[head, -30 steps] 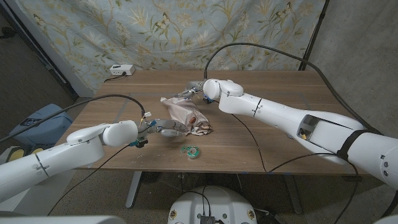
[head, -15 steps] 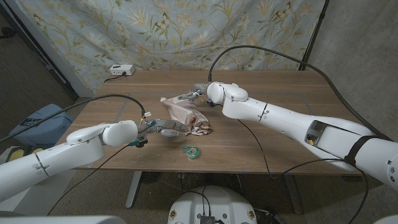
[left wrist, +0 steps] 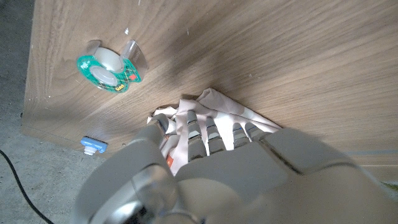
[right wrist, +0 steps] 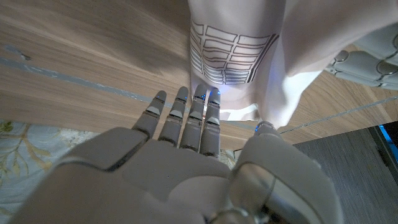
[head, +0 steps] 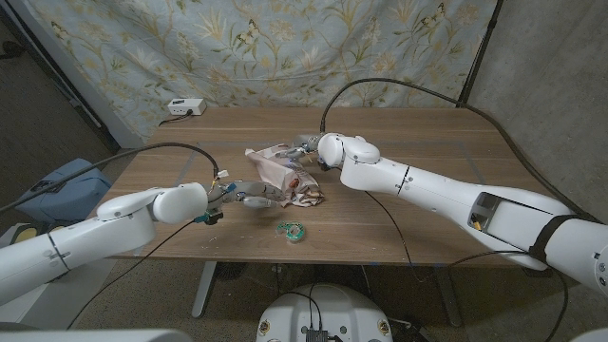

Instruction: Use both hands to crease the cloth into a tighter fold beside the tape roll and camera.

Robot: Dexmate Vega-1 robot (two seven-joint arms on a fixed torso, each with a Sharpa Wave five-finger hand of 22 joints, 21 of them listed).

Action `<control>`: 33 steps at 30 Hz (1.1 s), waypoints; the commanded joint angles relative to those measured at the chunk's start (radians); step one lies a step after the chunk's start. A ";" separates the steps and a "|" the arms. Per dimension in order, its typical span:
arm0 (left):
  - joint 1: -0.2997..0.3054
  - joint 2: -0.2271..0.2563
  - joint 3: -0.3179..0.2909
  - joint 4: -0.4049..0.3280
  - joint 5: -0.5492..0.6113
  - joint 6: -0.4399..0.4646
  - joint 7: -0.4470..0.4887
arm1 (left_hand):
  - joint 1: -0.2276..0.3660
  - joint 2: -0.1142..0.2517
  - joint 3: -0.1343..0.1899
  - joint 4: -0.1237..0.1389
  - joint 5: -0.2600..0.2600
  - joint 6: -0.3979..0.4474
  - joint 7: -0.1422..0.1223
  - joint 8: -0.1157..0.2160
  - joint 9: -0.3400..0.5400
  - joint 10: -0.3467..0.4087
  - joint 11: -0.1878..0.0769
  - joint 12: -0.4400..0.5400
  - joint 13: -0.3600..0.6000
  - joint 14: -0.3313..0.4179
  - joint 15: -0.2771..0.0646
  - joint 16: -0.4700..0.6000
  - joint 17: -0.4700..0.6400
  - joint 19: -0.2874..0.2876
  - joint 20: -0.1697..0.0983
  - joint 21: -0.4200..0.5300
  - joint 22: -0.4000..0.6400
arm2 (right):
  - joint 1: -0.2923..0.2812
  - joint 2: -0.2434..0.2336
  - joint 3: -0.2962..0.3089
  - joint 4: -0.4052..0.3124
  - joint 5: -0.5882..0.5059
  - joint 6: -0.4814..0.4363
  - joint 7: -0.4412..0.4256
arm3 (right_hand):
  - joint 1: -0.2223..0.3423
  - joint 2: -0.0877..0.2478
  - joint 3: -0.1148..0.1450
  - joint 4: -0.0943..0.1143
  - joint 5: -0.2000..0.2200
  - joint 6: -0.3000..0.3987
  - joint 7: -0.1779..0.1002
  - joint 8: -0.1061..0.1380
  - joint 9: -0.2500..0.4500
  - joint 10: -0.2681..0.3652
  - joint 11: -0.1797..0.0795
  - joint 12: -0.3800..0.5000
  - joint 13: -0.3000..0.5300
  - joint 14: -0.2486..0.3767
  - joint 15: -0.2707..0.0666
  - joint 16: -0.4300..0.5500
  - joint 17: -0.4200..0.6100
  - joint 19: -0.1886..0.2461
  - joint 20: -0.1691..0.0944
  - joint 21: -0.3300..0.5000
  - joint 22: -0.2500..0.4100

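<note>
The pale cloth [head: 283, 174] lies crumpled at the table's middle; its grid print [right wrist: 231, 55] shows in the right wrist view. My left hand [head: 249, 197] is open at the cloth's near left edge, cloth [left wrist: 219, 111] bunched under its fingers [left wrist: 211, 134]. My right hand [head: 306, 152] is at the cloth's far right edge, which sits between its fingertips [right wrist: 198, 102] and thumb. The green tape roll [head: 291, 229] lies near the front edge, a little in front of the cloth, and also shows as the tape roll [left wrist: 109, 68] in the left wrist view.
A small white device [head: 186, 107] sits at the table's far left corner [head: 211, 112]. Black cables run over the table behind both arms. A patterned curtain hangs behind the table.
My right arm has shifted to the right and nearer, and its hand has shifted slightly nearer and to the right along the cloth's far edge. My left hand and the tape roll have stayed put.
</note>
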 commanded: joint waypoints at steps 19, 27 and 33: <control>0.184 0.108 -0.157 -0.072 -0.126 0.002 0.197 | 0.013 -0.003 -0.003 0.001 0.005 0.002 0.003 -0.002 0.003 0.000 0.003 0.004 0.001 0.011 0.003 0.004 0.004 -0.006 -0.001 0.008 0.001 | -0.039 0.012 -0.023 0.007 0.003 -0.033 -0.063 | 0.000 0.000 0.012 -0.005 0.009 0.005 -0.002 0.006 0.002 0.015 -0.005 -0.010 0.002 0.000 -0.002 0.002 -0.006 0.004 -0.003 0.008 -0.001; 0.221 0.121 -0.193 -0.061 -0.142 -0.026 0.249 | 0.014 -0.003 -0.003 0.001 0.005 0.001 0.005 -0.003 0.003 0.000 0.003 0.004 0.001 0.011 0.005 0.003 0.004 -0.005 -0.001 0.008 0.001 | -0.040 0.005 -0.022 -0.041 -0.008 -0.069 -0.072 | 0.000 0.000 0.014 -0.007 0.009 0.006 -0.003 0.007 0.002 0.015 -0.004 -0.012 0.002 -0.001 -0.001 0.002 -0.008 0.002 -0.003 0.008 -0.001; 0.246 0.113 -0.224 -0.047 -0.164 -0.041 0.282 | 0.014 -0.002 -0.003 0.001 0.005 0.000 0.005 -0.003 0.003 -0.003 0.004 0.003 0.001 0.012 0.008 0.003 0.004 -0.003 0.007 0.008 0.001 | -0.051 0.001 -0.012 -0.072 -0.006 -0.092 -0.089 | 0.001 0.000 0.015 -0.008 0.009 0.007 -0.003 0.007 0.002 0.015 -0.007 -0.014 0.002 -0.001 -0.001 0.002 -0.010 0.000 -0.002 0.007 -0.001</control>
